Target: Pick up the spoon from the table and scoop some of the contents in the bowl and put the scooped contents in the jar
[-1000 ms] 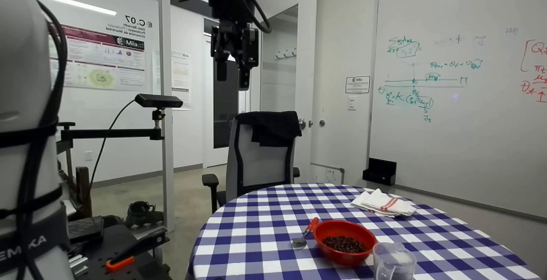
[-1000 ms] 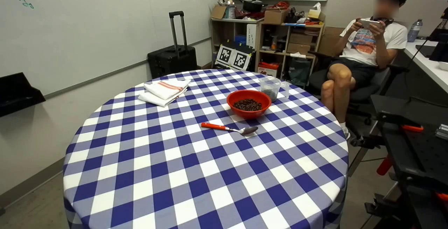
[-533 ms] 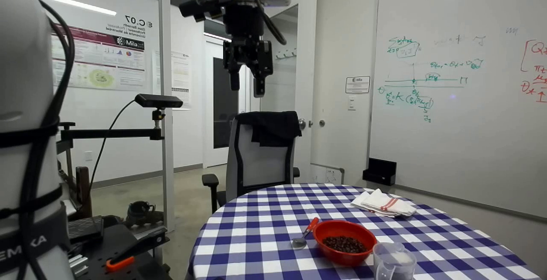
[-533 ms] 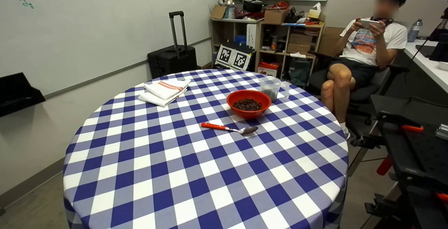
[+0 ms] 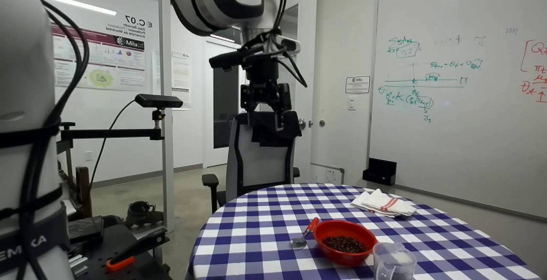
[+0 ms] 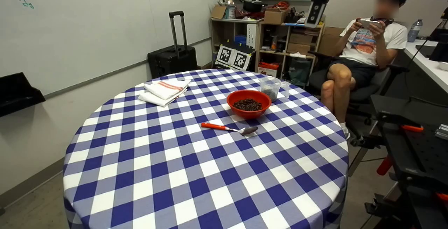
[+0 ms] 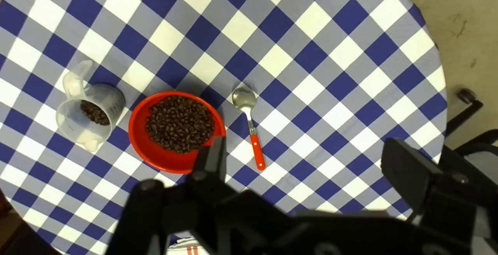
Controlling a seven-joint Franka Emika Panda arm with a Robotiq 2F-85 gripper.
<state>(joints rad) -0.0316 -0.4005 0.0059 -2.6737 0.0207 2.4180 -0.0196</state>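
Note:
The spoon [image 7: 256, 150], with an orange-red handle and a metal bowl end, lies on the checked table [image 7: 311, 91]. It also shows in both exterior views [image 5: 311, 225] [image 6: 214, 126]. The red bowl [image 7: 159, 158] beside it holds dark brown beans; it shows in both exterior views [image 5: 327, 250] [image 6: 241, 113]. The clear jar [image 7: 109, 98], with a handle and some beans inside, stands on the bowl's other side, also in both exterior views [image 5: 397, 265] [image 6: 268, 85]. My gripper [image 7: 305, 144] is open and empty, high above the table [image 5: 264, 122]; part shows in an exterior view [image 6: 316, 12].
A folded white cloth with red stripes [image 5: 382, 203] lies on the table; its edge shows in the wrist view [image 7: 186, 250]. An office chair [image 5: 263, 156] stands at the table's edge. A person [image 6: 365, 43] sits beyond the table. A whiteboard [image 5: 461, 143] lines the wall.
My gripper has come down and moved right in an exterior view, and has entered at the top of another exterior view. It stays open. The spoon, bowl and jar have not moved.

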